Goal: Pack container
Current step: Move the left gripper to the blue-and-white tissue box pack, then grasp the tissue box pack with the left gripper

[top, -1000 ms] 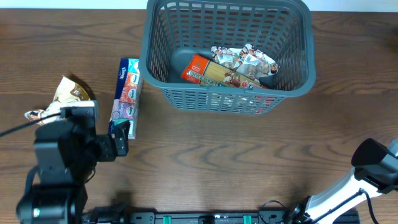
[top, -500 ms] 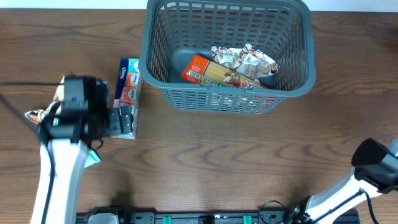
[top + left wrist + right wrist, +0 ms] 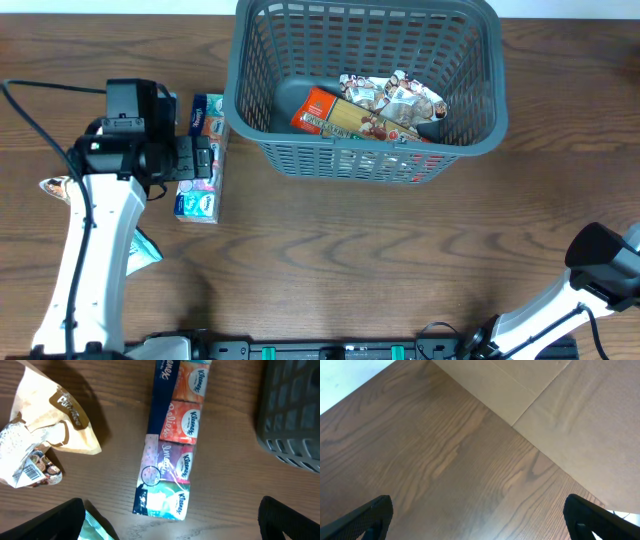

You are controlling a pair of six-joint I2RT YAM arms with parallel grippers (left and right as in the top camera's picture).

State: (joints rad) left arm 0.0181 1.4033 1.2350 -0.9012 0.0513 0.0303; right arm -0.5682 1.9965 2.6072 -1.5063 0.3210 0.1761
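Left jaws released wide above tissue pack (image 3: 172, 435), upper left. Right jaws released over desk (image 3: 445, 460). Container (image 3: 360, 155) holds snack packets (image 3: 390, 100).

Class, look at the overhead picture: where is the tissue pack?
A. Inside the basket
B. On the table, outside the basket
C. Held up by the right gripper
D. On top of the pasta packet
B: the tissue pack lies flat on the table beside the basket, outside its wall.
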